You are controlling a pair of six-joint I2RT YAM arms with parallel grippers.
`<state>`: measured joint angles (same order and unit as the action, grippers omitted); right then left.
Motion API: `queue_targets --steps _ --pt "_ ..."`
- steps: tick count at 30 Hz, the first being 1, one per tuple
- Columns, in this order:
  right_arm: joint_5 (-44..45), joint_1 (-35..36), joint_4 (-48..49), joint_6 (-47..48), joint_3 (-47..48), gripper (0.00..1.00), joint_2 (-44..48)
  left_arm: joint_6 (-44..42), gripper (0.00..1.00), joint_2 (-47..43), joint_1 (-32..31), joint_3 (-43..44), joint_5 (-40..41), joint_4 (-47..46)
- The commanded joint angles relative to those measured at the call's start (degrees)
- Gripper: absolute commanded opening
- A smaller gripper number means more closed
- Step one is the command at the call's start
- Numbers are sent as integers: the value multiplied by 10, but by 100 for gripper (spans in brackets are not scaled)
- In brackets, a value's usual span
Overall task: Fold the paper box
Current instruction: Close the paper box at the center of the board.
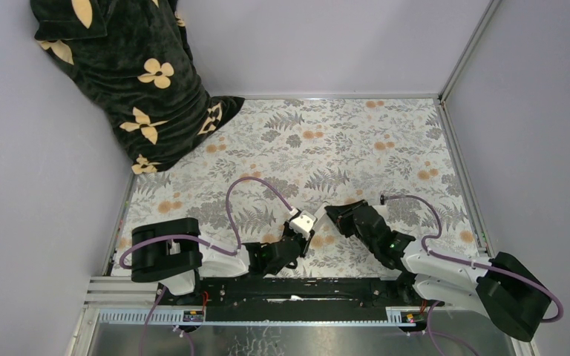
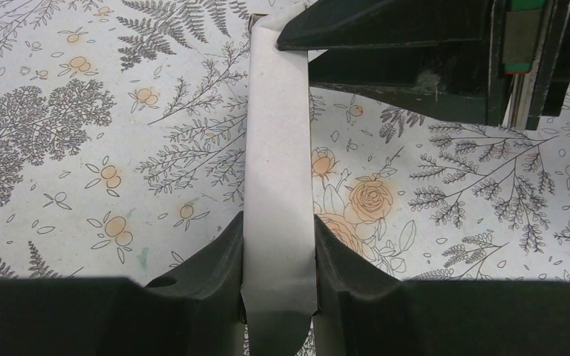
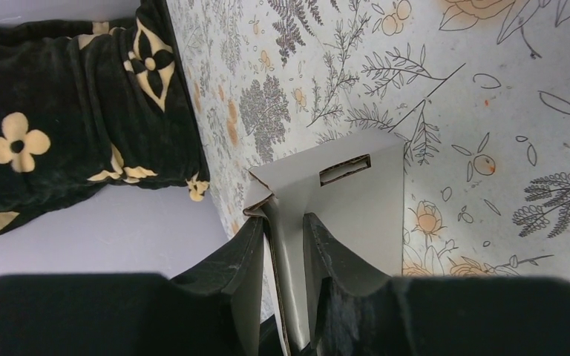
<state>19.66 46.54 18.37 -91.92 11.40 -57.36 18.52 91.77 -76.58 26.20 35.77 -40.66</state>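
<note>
**Items in view, left to right**

1. Cloth [image 1: 130,74], one. Black plush with pale yellow flower shapes, heaped in the far left corner. Its lower end lies on the worktop.
2. Worktop [image 1: 386,141], one. It is covered with a print of grey ferns and orange blossoms and walled on three sides by plain grey panels.
3. Left arm [image 1: 171,256], one. Black and white, based at the near edge and reaching right toward the middle. One purple cable [image 1: 249,185] loops up from it.
4. Left hand [image 2: 278,239], one. Its two fingers are closed on a narrow white panel, one finger against each long edge.
5. Paper box [image 2: 278,170], one. White thin card, partly folded, held between the two hands near the middle of the near edge. One rectangular slot [image 3: 345,169] shows in its upper panel in the right wrist view. Whether any part rests on the worktop cannot be told.
6. Right hand [image 3: 286,237], one. Its two fingers stand either side of an upright wall of the box. They pinch it.
7. Right arm [image 1: 453,274], one. It reaches left toward the middle and carries its own purple cable [image 1: 423,211].
</note>
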Motion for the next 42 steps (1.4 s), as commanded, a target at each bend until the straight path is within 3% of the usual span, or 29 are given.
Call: queue_targets --steps 1,12,20,29,33,36,38,42 --pt "45 -7 -162 -2 -55 0 -55 13 7 18 -8 -16 10 96" --pt "17 -7 -126 -10 -75 0 -93 13 7 18 -13 -11 14 102" --pt "55 -7 -276 61 -20 37 24 12 7 19 -14 -10 16 104" --pt "90 -7 -369 104 21 44 175 10 7 25 -14 -8 16 103" --pt "93 -7 -364 130 34 38 204 10 7 25 -14 -7 16 104" --pt "90 -7 -299 159 28 10 228 12 7 25 -14 -7 17 104" --pt "87 -7 -239 185 23 2 239 12 7 25 -15 -9 18 105" --pt "80 -7 -142 225 39 0 222 12 7 25 -15 -9 18 104"
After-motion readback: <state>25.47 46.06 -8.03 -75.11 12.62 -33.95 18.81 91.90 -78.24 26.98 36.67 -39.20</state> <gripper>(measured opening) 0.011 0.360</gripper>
